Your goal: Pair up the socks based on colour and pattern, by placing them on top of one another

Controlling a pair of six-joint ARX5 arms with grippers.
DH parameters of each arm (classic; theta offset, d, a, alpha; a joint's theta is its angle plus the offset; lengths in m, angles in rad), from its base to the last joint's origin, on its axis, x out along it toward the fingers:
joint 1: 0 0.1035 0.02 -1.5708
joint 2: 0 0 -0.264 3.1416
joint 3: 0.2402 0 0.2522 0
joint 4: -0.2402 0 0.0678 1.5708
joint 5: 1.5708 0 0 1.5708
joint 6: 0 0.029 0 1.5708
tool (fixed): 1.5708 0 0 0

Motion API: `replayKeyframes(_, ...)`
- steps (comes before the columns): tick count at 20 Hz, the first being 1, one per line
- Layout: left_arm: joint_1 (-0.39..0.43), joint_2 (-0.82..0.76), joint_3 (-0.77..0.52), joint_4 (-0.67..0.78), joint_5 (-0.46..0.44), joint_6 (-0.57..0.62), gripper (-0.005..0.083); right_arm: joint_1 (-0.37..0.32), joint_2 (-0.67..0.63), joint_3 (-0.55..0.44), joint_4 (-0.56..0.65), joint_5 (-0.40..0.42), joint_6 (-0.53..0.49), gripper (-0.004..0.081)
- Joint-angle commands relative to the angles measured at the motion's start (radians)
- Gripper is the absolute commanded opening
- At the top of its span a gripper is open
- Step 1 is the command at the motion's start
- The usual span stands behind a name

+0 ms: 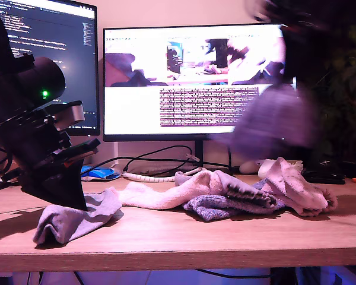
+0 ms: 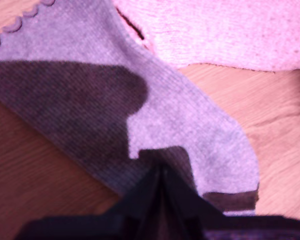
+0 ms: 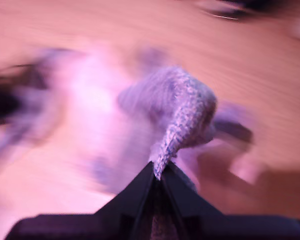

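Visible in the exterior view: one grey sock [image 1: 77,217] flat on the desk; one blue-purple sock [image 1: 279,122] aloft, blurred; another blue-purple sock [image 1: 216,206] in the pile; two pale pink socks [image 1: 166,193] [image 1: 296,187]; one ribbed grey cuff [image 1: 252,196] showing. Two monitors [image 1: 193,80] [image 1: 53,41] behind.

The exterior view sits low at the front edge of the wooden table [image 1: 178,237], facing level across it toward the monitor [image 1: 193,80] behind. The first wrist view looks steeply down at the table from very close. The second wrist view, blurred, looks down from higher above it. All three share the tabletop and its socks.
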Motion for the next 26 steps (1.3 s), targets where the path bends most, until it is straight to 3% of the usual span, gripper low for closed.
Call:
replayKeyframes(1,-0.002,0.023,-0.026,-0.012,-0.005,0.001,-0.0021,-0.021,0.024,-0.011,-0.021,0.09,-0.012,-0.0011)
replayKeyframes(3,-0.002,0.023,-0.026,-0.012,-0.005,0.001,-0.0021,-0.051,0.024,-0.01,-0.03,0.211,-0.011,-0.0011)
replayKeyframes(6,-0.001,0.024,-0.026,-0.008,-0.006,0.001,-0.0021,-0.074,0.026,-0.011,-0.056,0.243,-0.005,0.0002)
replayKeyframes(7,-0.001,0.023,-0.026,-0.005,-0.006,0.001,-0.0021,-0.073,0.026,-0.01,-0.058,0.238,0.018,0.0069)
replayKeyframes(9,-0.001,0.023,-0.026,0.009,-0.006,0.001,-0.0021,-0.068,0.026,-0.011,-0.058,0.198,0.02,0.0287)
replayKeyframes(10,-0.001,0.023,-0.026,0.015,-0.006,0.001,-0.0021,-0.06,0.026,-0.011,-0.051,0.198,0.024,0.0324)
replayKeyframes(13,-0.001,0.023,-0.026,0.027,-0.005,0.001,-0.0021,-0.037,0.026,-0.009,-0.036,0.192,0.046,0.0325)
replayKeyframes(16,-0.001,0.024,-0.026,0.03,-0.005,0.001,-0.0021,0.004,0.031,-0.009,0.0,-0.04,0.045,0.0316)
replayKeyframes(19,-0.001,0.023,-0.026,0.031,-0.005,0.001,-0.0021,0.095,0.07,-0.009,0.113,-0.253,0.003,0.0315)
replayKeyframes(23,-0.001,0.024,-0.026,0.028,-0.005,0.001,-0.0021,0.203,0.184,-0.008,0.207,-0.293,-0.123,0.0314)
replayKeyframes(26,-0.001,0.023,-0.026,0.028,-0.005,0.001,-0.0021,0.238,0.281,0.013,0.22,-0.291,-0.161,0.0316)
